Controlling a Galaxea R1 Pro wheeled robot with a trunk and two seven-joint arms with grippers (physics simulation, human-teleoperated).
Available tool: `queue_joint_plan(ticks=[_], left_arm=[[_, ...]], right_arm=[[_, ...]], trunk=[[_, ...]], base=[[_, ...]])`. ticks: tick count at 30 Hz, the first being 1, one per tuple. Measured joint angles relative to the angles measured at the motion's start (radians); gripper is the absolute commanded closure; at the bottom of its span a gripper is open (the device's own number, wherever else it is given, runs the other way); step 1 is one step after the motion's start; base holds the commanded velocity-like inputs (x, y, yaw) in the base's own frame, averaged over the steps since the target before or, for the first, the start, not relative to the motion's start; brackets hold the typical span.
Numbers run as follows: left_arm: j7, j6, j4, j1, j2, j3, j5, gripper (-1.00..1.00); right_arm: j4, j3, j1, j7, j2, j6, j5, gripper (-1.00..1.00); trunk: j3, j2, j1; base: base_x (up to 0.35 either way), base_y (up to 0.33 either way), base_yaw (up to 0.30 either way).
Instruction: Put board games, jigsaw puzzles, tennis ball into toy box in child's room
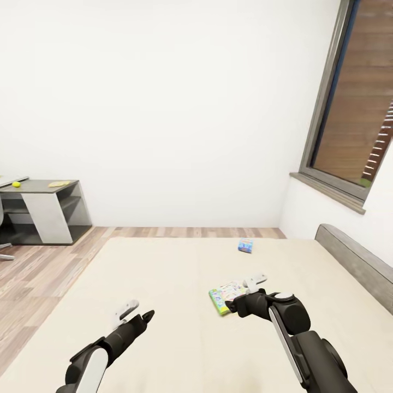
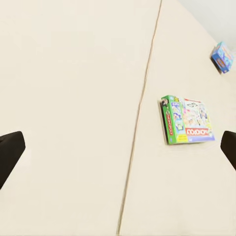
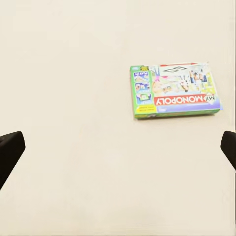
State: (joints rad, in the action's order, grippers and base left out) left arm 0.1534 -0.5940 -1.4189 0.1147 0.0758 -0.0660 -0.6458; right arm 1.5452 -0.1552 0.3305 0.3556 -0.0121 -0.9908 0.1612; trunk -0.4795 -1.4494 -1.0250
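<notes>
Two board games lie on the beige bed (image 1: pixel 164 305): the green-edged Monopoly box (image 1: pixel 222 296) (image 2: pixel 189 119) (image 3: pixel 174 90) and, farther off, a small light-blue box (image 1: pixel 245 245) (image 2: pixel 222 56). My right gripper (image 1: pixel 240 299) (image 3: pixel 118 150) hovers open high above the bed, short of the Monopoly box, which it does not touch. My left gripper (image 1: pixel 137 314) (image 2: pixel 118 152) is open over bare mattress. The tennis ball (image 1: pixel 16 184) and a flat yellow item (image 1: pixel 59 184) sit on the table (image 1: pixel 41 191) at far left. The toy box and jigsaw puzzles are out of view.
A grey padded headboard (image 1: pixel 355 262) runs along the bed's right side under a large window (image 1: pixel 355 109). Wood-plank floor (image 1: pixel 49 262) separates the bed from the table. A seam (image 2: pixel 142 98) divides the mattress. A chair base (image 1: pixel 4 248) shows at the left edge.
</notes>
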Motion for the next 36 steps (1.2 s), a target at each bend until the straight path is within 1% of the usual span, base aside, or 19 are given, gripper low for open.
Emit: queue_joint_plan(ticks=[36], left_arm=[[0.0,0.0,0.0,0.0,0.0,0.0,0.0,-1.0]], right_arm=[[-0.001,0.0,0.001,0.0,0.0,0.0,0.0,-1.0]], trunk=[[0.0,0.0,0.0]], base=[[0.0,-0.09,0.0]])
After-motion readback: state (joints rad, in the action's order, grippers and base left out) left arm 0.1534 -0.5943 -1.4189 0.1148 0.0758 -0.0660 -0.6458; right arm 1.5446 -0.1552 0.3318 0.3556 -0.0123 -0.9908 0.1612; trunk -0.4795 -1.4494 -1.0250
